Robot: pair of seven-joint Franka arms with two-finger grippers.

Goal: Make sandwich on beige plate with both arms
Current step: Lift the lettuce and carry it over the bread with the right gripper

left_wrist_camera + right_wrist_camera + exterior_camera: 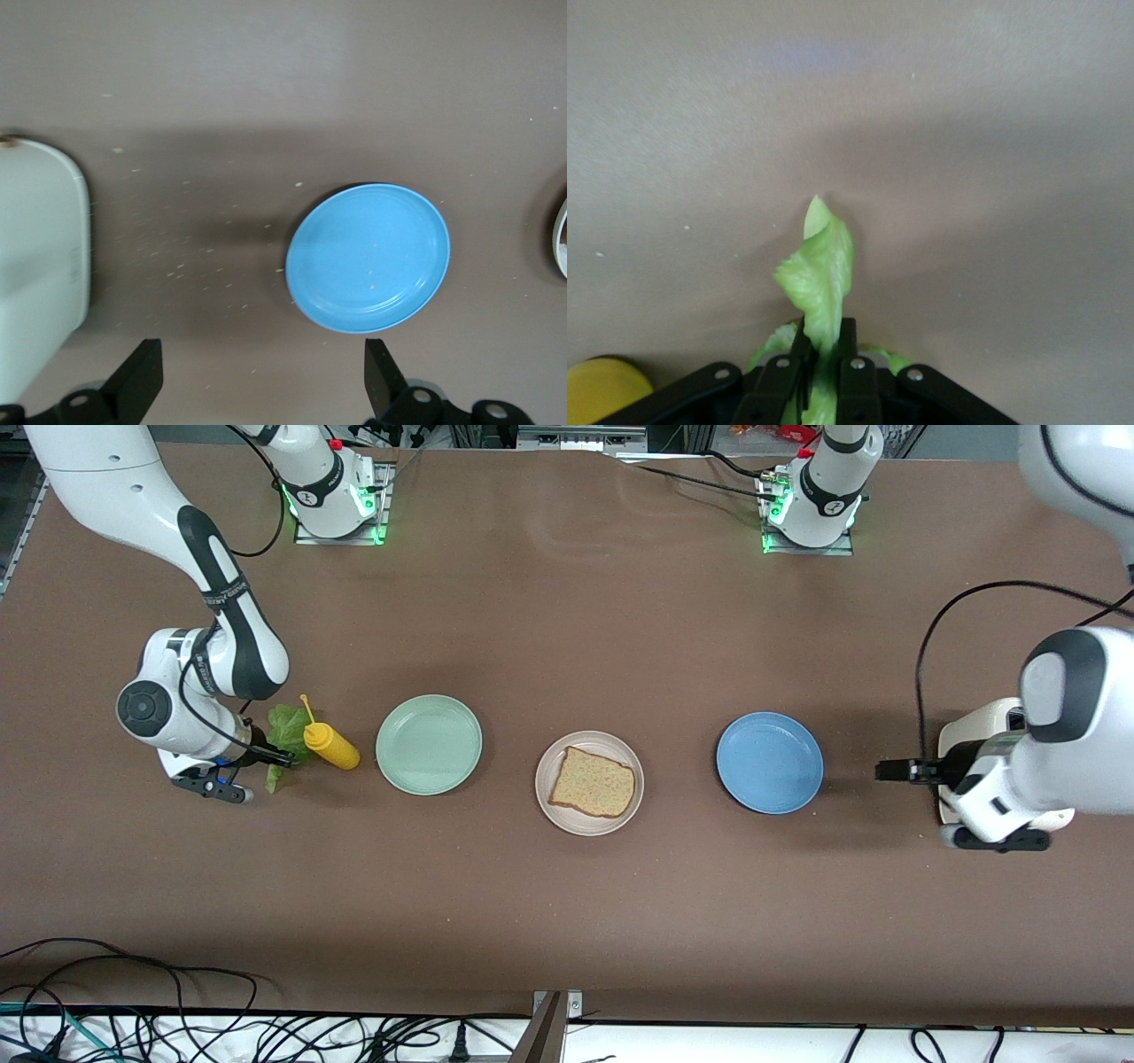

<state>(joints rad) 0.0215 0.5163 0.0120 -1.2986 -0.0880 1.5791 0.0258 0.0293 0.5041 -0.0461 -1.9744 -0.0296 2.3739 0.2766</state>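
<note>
While the right gripper (822, 372) pinches the lettuce leaf (819, 270) at the right arm's end of the table, just beside a yellow squeeze bottle (330, 745), the left gripper (261, 381) moves with its fingers apart near the blue plate (769, 762). One slice of bread (593, 781) lies on the beige plate (551, 808) — between the blue plate and a green plate (429, 744).

Row across mid tabletop (567, 921): mustard bottle (331, 746), mint-green plate (429, 744), beige plate (589, 782), blue plate (769, 762), with bare gaps between the plates.
Right hand (266, 757): clamped on lettuce leaf (285, 731); bottle just beside it blocks the way toward the plates.
Left hand (261, 376): fingers apart near a white toaster (35, 266) at its end.
Edge nearest the front camera: bare strip.
</note>
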